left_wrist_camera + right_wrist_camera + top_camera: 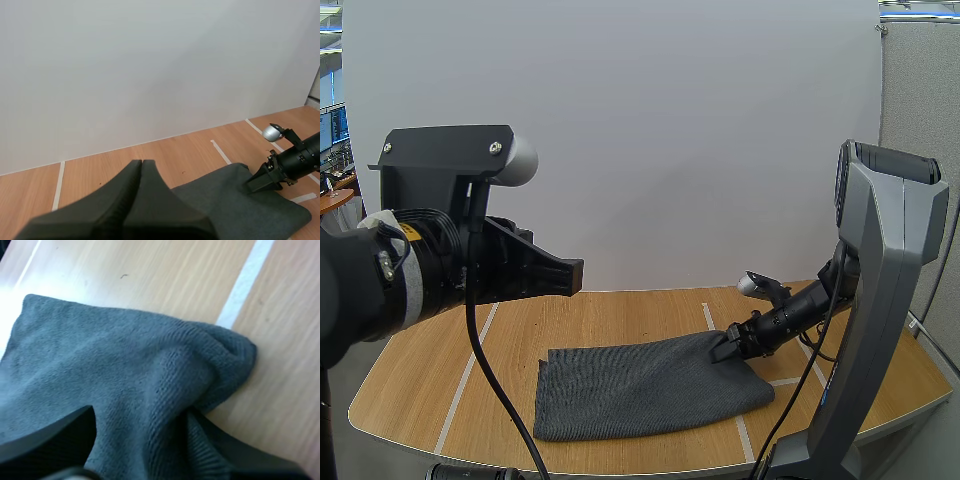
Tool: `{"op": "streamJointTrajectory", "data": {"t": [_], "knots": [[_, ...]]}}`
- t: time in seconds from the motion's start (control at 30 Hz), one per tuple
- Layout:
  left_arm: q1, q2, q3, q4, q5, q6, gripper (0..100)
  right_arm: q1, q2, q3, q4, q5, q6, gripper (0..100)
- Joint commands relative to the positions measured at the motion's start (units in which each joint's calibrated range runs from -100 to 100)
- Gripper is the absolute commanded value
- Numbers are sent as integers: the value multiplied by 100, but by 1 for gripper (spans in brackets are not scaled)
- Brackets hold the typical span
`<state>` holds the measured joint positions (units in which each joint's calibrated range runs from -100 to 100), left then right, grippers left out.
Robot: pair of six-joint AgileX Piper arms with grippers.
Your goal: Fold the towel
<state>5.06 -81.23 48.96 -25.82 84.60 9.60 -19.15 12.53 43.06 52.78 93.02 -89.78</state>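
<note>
Pinching the bunched far-right corner of the dark grey towel (650,388), spread on the wooden worktop (620,315), with the right tool (728,347). Holding the left tool (141,163) raised, pressed together on nothing.

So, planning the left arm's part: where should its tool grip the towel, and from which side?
Probably the far left corner of the towel, coming down from its left side. The right tool pinches the far right corner, and the cloth lies flat on the table, so a free corner offers an edge. The left tool is shut; open it first.
</note>
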Motion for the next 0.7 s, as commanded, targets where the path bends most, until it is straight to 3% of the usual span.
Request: {"op": "streamJointTrajectory", "data": {"t": [0.0, 0.07, 0.17, 0.27, 0.3, 0.67], "knots": [[8, -18, -29, 41, 7, -20, 0, -16, 58, 92, -297, 218, -8, 84], [8, -18, -29, 41, 7, -20, 0, -16, 58, 92, -297, 218, -8, 78], [8, -18, -29, 41, 7, -20, 0, -16, 58, 92, -297, 218, -8, 46], [8, -18, -29, 41, 7, -20, 0, -16, 58, 92, -297, 218, -8, 4], [8, -18, -29, 41, 7, -20, 0, -16, 58, 92, -297, 218, -8, 0], [8, -18, -29, 62, 88, -20, 0, -16, -493, 92, -287, 570, -8, 0]]}}
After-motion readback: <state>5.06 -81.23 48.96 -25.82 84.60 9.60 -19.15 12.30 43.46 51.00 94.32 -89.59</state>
